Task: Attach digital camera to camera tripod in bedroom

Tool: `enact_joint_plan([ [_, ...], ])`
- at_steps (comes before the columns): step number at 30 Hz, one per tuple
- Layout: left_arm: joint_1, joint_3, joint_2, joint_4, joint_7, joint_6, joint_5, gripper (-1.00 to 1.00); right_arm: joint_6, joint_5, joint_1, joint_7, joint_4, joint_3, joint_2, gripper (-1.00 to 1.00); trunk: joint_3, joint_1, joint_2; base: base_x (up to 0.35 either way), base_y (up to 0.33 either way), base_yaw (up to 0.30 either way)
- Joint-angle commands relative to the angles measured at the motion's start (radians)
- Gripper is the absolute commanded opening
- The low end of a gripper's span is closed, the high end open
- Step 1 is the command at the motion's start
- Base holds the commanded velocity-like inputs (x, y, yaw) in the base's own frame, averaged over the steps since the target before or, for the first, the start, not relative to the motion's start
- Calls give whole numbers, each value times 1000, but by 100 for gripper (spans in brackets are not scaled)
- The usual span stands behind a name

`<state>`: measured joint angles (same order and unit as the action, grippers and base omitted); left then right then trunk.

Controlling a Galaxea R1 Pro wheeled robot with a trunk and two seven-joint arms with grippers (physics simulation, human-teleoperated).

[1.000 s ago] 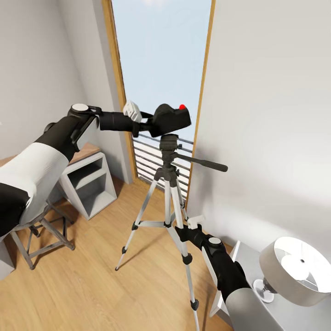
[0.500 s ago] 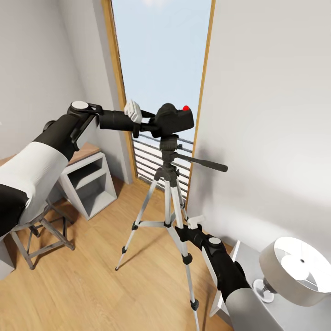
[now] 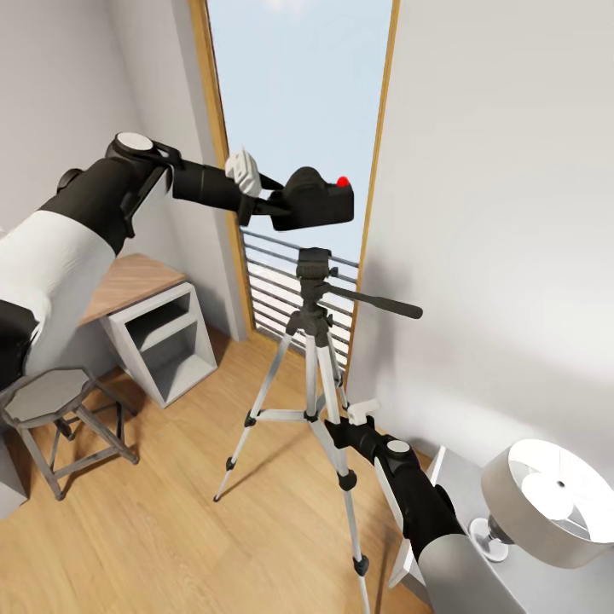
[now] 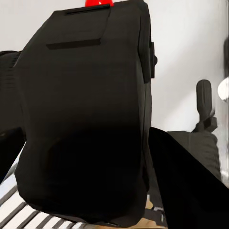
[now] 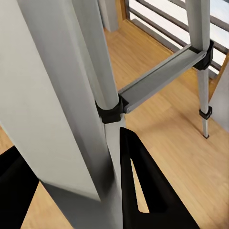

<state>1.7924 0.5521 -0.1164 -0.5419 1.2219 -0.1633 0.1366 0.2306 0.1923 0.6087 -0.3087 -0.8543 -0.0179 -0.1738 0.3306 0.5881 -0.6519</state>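
My left gripper (image 3: 271,203) is clamped on the digital camera (image 3: 317,203), holding it in the air above the camera tripod (image 3: 315,341), clear of its black head (red button on top). My right gripper (image 3: 331,429) is closed around a near tripod leg (image 5: 102,62), low down. The tripod stands before the window (image 3: 298,128).

Looking like a home bedroom: tall window (image 3: 298,111), plank floor (image 3: 170,512), desk (image 3: 128,286), stool (image 3: 51,401), lamp (image 3: 546,503).
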Motion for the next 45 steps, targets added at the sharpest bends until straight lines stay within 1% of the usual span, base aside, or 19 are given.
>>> enact_joint_plan([
  [1, 4, 7, -4, 3, 15, -5, 8, -100, 6, 17, 0, -7, 61, -4, -1, -100, 2, 0, -1, 0, 0, 0],
  [5, 5, 11, -1, 10, 36, -1, 4, -100, 6, 16, 0, -7, 61, -4, -1, -100, 2, 0, -1, 0, 0, 0],
  [7, 5, 16, 2, 41, 84, 13, -3, -100, 5, 16, 0, -9, 61, -4, -1, -100, 2, 0, -1, 0, 0, 0],
  [9, 5, 17, 2, 55, 104, 38, -4, -100, 5, 15, 0, -9, 61, -4, -1, -100, 2, 0, -1, 0, 0, 0],
  [11, 5, 17, 3, 97, 124, 94, -5, -100, 5, 15, 0, -7, 61, -4, -1, -100, 2, 0, -1, 0, 0, 0],
  [16, 5, 17, 14, 115, 128, 111, -6, -100, 5, 15, 0, -5, 61, -4, -1, -100, 2, 0, -1, 0, 0, 0],
  [36, 5, 16, 16, 114, 127, 113, -6, -100, 7, 15, 0, -3, 61, -4, -1, -100, 2, 0, -1, 0, 0, 0],
  [40, 5, 13, 17, 102, 127, 111, -7, -100, 7, 15, 0, -2, 61, -4, -1, -100, 2, 0, -1, 0, 0, 0],
  [45, 5, 9, 30, 97, 126, 104, -5, -100, 7, 14, 0, -1, 61, -4, -1, -100, 2, 0, -1, 0, 0, 0],
])
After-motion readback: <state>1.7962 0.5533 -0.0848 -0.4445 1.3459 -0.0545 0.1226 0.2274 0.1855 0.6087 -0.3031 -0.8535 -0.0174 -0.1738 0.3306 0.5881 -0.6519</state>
